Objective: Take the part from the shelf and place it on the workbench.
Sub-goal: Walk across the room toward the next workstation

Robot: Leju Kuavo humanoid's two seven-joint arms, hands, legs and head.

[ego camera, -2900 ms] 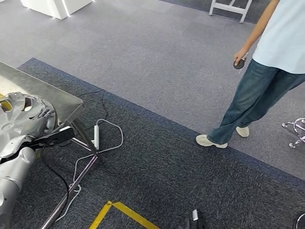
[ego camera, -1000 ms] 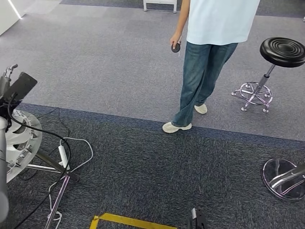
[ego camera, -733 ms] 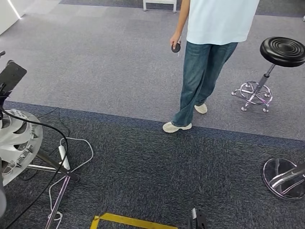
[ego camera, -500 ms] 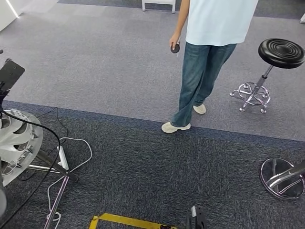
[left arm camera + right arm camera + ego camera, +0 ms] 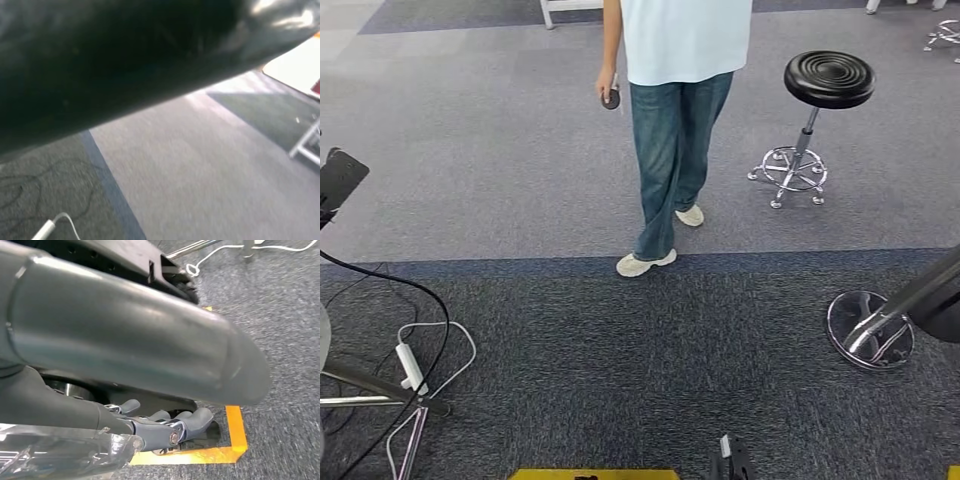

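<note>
Grey carpet, person (image 5: 682,120) beside stool (image 5: 827,82) ahead, right robot hand (image 5: 166,427) empty, fingers apart, left's grasp unclear.

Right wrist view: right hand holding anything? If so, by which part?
The right hand holds nothing; its fingers lie apart and bare above the carpet, by the yellow tape.

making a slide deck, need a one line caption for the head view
Head view over grey carpet: a person holding a small dark object stands beside a black stool.
</note>
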